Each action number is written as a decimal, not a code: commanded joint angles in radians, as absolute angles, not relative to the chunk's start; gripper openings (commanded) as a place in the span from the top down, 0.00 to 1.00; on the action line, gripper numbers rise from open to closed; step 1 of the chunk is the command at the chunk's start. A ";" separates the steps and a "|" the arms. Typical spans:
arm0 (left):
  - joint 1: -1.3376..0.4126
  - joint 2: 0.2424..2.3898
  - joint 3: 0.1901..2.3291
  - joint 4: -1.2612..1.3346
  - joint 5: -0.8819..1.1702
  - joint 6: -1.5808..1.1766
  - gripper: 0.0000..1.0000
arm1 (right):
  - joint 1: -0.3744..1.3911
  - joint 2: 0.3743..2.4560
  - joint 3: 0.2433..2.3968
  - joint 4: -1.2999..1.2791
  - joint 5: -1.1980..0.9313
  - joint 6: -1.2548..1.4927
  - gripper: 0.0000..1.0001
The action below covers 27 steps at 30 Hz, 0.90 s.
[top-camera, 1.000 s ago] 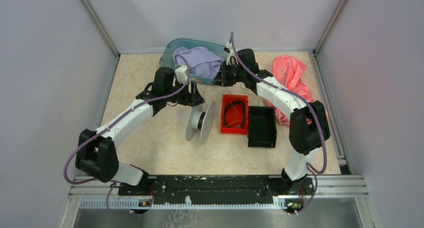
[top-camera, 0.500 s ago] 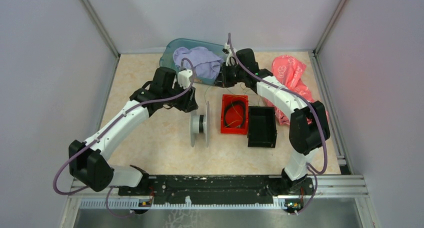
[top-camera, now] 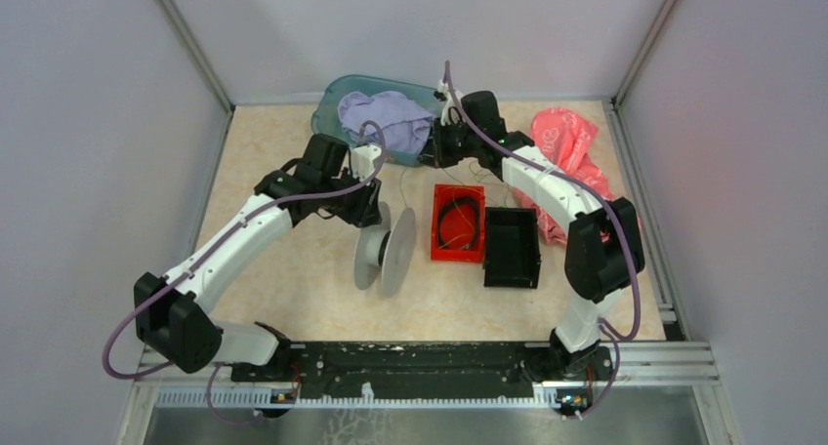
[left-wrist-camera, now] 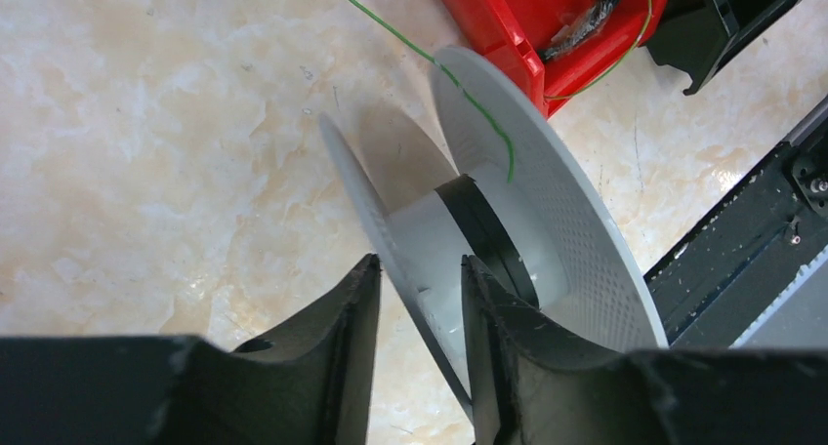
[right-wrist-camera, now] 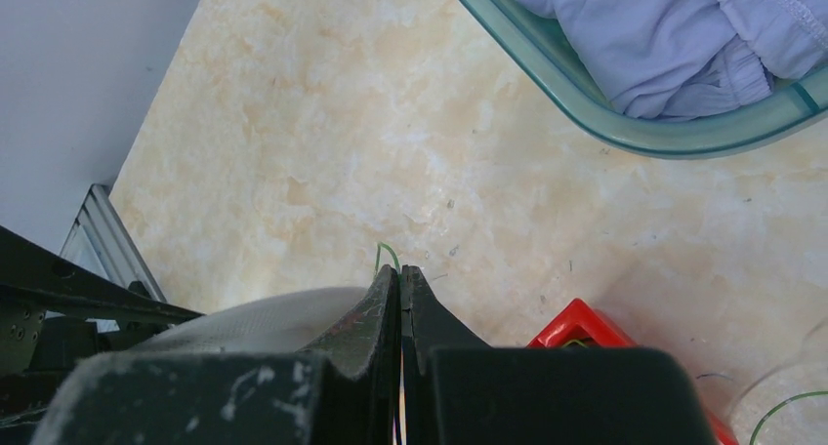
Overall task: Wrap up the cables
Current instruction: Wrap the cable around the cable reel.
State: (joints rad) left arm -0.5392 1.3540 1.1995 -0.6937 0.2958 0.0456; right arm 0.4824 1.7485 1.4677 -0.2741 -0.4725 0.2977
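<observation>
The left gripper [left-wrist-camera: 420,269] is straddling the near flange of the white spool [left-wrist-camera: 547,221], which is leaning on the table beside the red bin [top-camera: 457,257]; I cannot tell whether its jaws are pinching. The right gripper [right-wrist-camera: 400,274] is clenching shut on a green wire [left-wrist-camera: 439,64] that is trailing over the spool's far flange, while the other cables [top-camera: 457,228] are lying in the red bin. To wind well, the left should probably be turning the spool steadily while the right is holding the strand taut. I am counting one spool, two bins, red and black [top-camera: 491,250], one teal tub [top-camera: 332,108], one lavender cloth [top-camera: 391,118] and one pink bag [top-camera: 566,142].
</observation>
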 commanded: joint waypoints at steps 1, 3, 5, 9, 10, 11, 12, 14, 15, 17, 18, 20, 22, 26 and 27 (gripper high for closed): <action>-0.546 1.372 1.241 -0.723 0.326 0.044 0.67 | 0.489 1.704 1.522 -0.251 -0.476 0.277 1.00; -0.546 1.378 1.245 -0.723 0.329 0.042 0.71 | 0.489 1.703 1.524 -0.256 -0.472 0.269 1.00; -0.548 1.383 1.249 -0.721 0.330 0.043 0.75 | 0.489 1.700 1.526 -0.259 -0.467 0.261 1.00; -0.551 1.401 1.267 -0.720 0.332 0.044 0.88 | 0.490 1.697 1.534 -0.267 -0.462 0.247 1.00; -0.551 1.407 1.276 -0.719 0.330 0.046 0.94 | 0.488 1.695 1.539 -0.270 -0.463 0.243 1.00; -0.551 1.412 1.286 -0.717 0.320 0.050 0.99 | 0.488 1.695 1.546 -0.274 -0.464 0.239 1.00; -0.551 1.417 1.299 -0.717 0.310 0.054 1.00 | 0.487 1.693 1.550 -0.278 -0.463 0.235 1.00; -0.551 1.428 1.325 -0.711 0.290 0.065 1.00 | 0.485 1.684 1.557 -0.282 -0.458 0.226 1.00; -0.551 1.433 1.337 -0.702 0.280 0.071 1.00 | 0.480 1.679 1.562 -0.283 -0.456 0.223 1.00; -0.551 1.441 1.355 -0.673 0.248 0.082 1.00 | 0.467 1.668 1.573 -0.291 -0.451 0.218 1.00; -0.549 1.446 1.362 -0.657 0.229 0.088 1.00 | 0.459 1.663 1.576 -0.293 -0.450 0.218 1.00; -0.549 1.457 1.366 -0.616 0.185 0.104 1.00 | 0.435 1.636 1.578 -0.291 -0.443 0.218 1.00; -0.549 1.469 1.369 -0.576 0.141 0.105 1.00 | 0.404 1.611 1.585 -0.293 -0.440 0.219 1.00; -0.549 1.501 1.379 -0.489 0.088 0.109 1.00 | 0.343 1.576 1.605 -0.302 -0.434 0.221 1.00; -0.549 1.512 1.387 -0.470 0.074 0.109 1.00 | 0.331 1.568 1.614 -0.305 -0.430 0.219 1.00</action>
